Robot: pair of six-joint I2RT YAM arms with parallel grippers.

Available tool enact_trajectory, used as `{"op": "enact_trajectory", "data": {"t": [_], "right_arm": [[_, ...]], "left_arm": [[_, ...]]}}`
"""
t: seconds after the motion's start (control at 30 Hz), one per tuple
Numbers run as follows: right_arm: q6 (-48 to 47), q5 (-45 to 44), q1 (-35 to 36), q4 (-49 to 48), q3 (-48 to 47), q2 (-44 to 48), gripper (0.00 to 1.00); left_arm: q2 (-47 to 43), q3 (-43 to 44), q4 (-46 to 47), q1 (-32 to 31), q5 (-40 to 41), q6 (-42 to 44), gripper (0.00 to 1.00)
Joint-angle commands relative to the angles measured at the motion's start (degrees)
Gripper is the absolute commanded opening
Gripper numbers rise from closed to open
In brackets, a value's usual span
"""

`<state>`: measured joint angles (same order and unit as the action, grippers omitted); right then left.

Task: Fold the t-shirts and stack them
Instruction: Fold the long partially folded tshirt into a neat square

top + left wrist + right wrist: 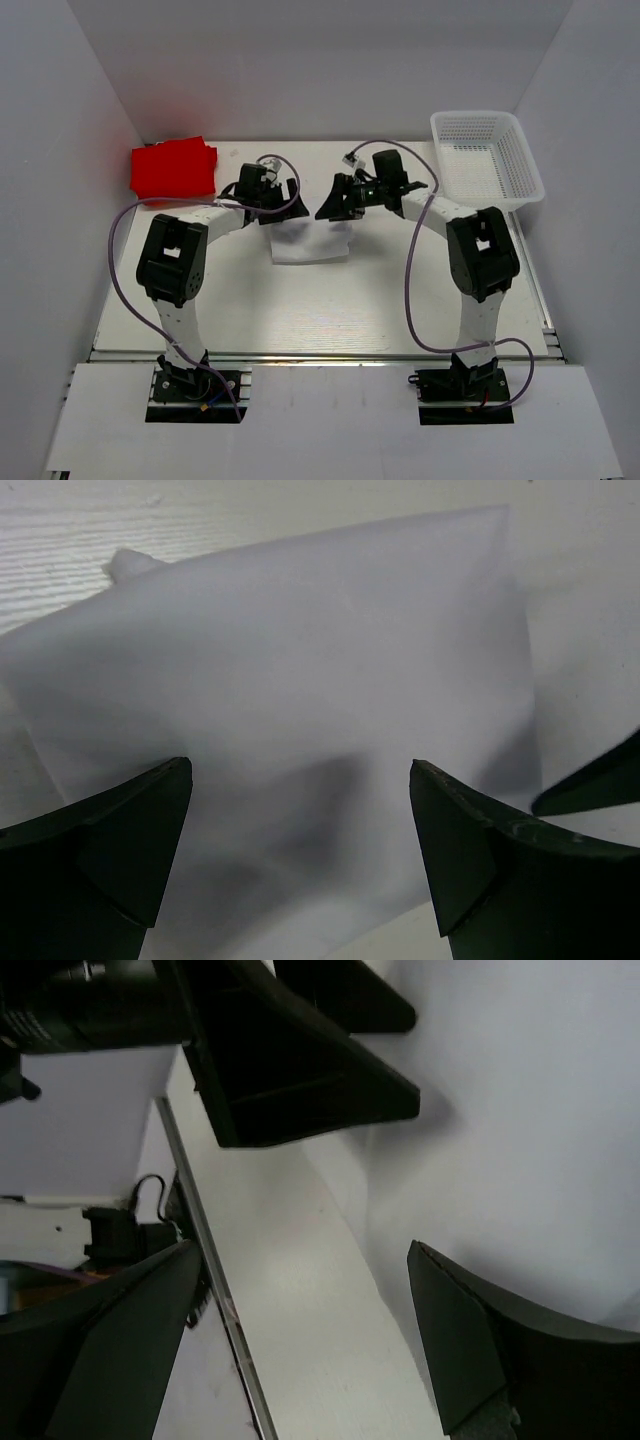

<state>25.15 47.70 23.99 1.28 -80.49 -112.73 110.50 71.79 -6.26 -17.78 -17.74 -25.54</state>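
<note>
White t-shirt (310,245) lies folded; left hand (300,770) and right hand (303,1250) spread above it.

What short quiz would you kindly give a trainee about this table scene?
1. True or false: the red t-shirt lies in the basket.
2. The left gripper and right gripper are both at: A) the basket, B) the white t-shirt, C) the red t-shirt?
3. Fill in: the right gripper is ____.
Key: 1 false; 2 B; 3 open.
</note>
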Motion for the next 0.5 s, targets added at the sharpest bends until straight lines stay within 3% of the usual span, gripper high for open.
{"op": "enact_trajectory", "data": {"t": [0.0, 0.17, 0.37, 0.47], "right_arm": [[7.95, 5.38, -1.57, -13.78, 6.79, -3.20, 0.90], [10.80, 2.84, -4.64, -18.50, 13.42, -7.24, 0.90], [14.14, 6.42, -6.67, -29.81, 23.43, -10.84, 0.90], [15.02, 8.10, -6.85, -32.57, 23.80, -9.28, 0.90]], "left_arm": [[-3.80, -2.61, 4.32, -0.15, -2.92, -0.21, 1.00], [-2.57, -5.17, 5.56, -0.15, -4.24, 1.71, 1.00], [-0.72, -5.70, 6.87, -0.15, -8.45, 4.35, 1.00], [-0.20, -5.09, 6.88, -0.15, -9.33, 4.36, 1.00]]}}
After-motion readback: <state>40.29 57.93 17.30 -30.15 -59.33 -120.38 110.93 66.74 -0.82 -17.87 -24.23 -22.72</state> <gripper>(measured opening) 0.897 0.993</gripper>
